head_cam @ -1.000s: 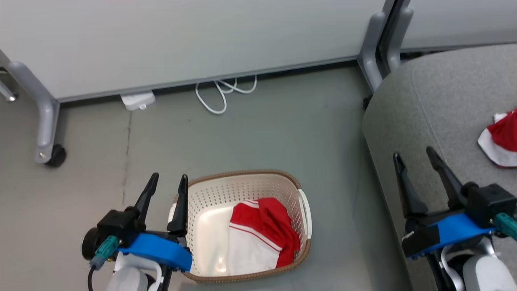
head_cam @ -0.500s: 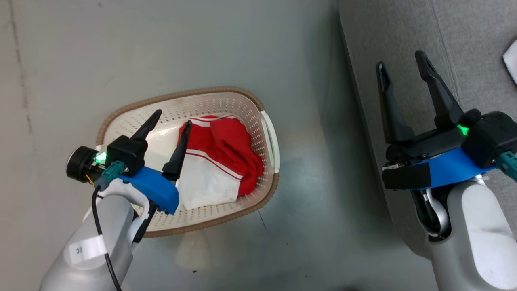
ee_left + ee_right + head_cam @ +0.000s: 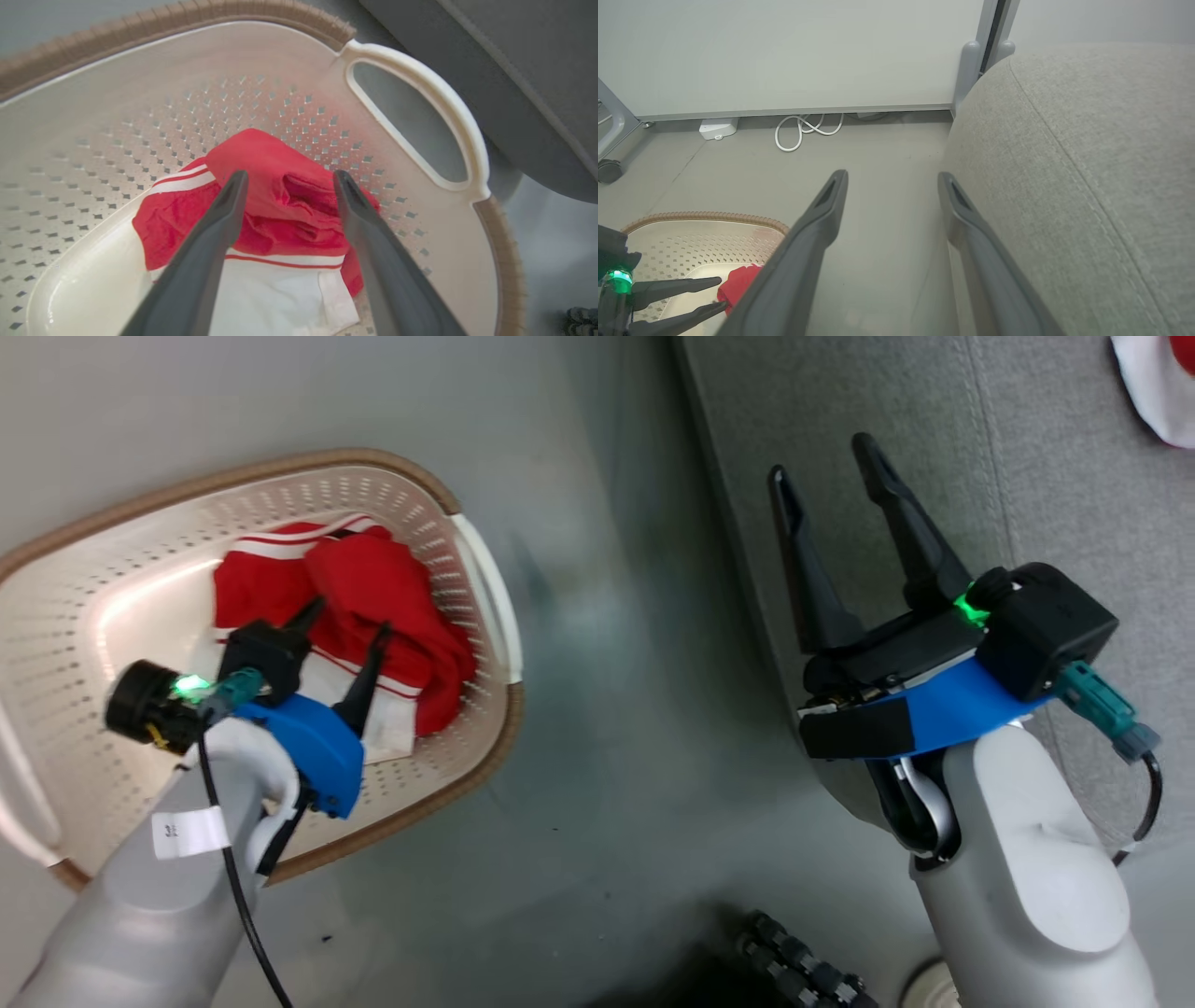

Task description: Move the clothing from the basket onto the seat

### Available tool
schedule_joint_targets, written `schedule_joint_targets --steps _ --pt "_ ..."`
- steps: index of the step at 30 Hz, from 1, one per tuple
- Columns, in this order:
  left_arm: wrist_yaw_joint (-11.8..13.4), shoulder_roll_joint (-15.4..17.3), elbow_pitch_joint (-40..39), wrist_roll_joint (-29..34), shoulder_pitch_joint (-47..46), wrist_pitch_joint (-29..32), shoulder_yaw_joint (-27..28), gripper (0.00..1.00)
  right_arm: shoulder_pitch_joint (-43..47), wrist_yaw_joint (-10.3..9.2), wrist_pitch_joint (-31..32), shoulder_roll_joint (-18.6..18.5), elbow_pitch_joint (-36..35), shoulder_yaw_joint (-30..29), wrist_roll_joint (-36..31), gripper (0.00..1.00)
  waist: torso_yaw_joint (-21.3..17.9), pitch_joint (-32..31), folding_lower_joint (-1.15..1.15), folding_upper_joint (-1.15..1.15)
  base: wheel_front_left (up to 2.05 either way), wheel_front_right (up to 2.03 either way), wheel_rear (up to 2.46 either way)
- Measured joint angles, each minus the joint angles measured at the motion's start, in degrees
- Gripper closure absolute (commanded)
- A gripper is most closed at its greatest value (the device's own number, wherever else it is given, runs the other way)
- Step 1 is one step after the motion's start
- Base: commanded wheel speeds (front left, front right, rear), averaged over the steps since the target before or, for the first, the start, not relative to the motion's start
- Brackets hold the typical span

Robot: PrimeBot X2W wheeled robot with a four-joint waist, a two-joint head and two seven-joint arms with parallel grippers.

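I had the left gripper (image 3: 350, 616) low in the basket (image 3: 280, 462) at the frame's left, spread astride a bunched fold of the clothing (image 3: 392, 579) (a good pinch spot). The right gripper (image 3: 819, 457), spread and empty, hung by the seat (image 3: 1046, 495), upper right.

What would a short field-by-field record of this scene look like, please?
basket: on the floor beside the seat
clothing: red and white, bunched in the basket
left gripper: open, down inside the basket, fingers either side of the red fold
right gripper: open, empty, by the seat's edge
second garment: lying on the seat
floor cable: white, looped by the wall
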Motion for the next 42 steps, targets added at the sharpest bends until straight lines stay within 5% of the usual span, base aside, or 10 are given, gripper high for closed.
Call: schedule_joint_targets --steps 9,17,18,19,20,32,42 --pt "1.4 2.1 3.9 -0.6 -1.4 1.2 0.7 0.00 -1.5 0.00 -1.4 0.1 2.7 3.7 4.7 0.00 -4.3 2.9 0.00 0.00 0.00 0.00 0.00" --pt "6.5 1.8 7.3 -1.4 -4.5 3.5 2.3 0.00 -1.6 0.01 -1.6 0.1 2.7 4.6 6.2 0.00 -5.8 4.0 -0.01 0.00 0.00 0.00 0.00" --pt "6.6 1.7 7.5 -1.4 -4.8 3.6 2.3 0.25 -1.6 0.01 -1.6 0.1 2.7 4.5 6.2 0.00 -5.8 4.1 -0.01 0.00 0.00 0.00 0.00" --pt "6.6 1.6 7.7 -1.4 -5.1 3.7 2.2 0.97 -1.6 0.01 -1.6 0.1 2.7 4.4 6.3 0.00 -5.7 4.1 -0.01 0.00 0.00 0.00 0.00" --pt "6.6 1.5 7.9 -1.4 -5.3 3.8 2.2 1.00 -1.6 0.01 -1.6 0.1 2.6 4.4 6.3 0.00 -5.7 4.1 -0.01 0.00 0.00 0.00 0.00" --pt "5.9 0.3 9.4 -2.8 -5.4 4.0 1.9 1.00 -1.6 0.01 -1.6 0.1 2.8 4.4 5.7 0.00 -5.5 3.7 -0.01 0.00 0.00 0.00 0.00" --pt "4.7 -4.1 11.8 -3.5 -5.3 1.0 0.7 1.00 -2.1 0.01 -1.7 0.2 5.1 3.7 3.4 0.00 -2.7 -0.8 -0.01 0.00 0.00 0.00 0.00"
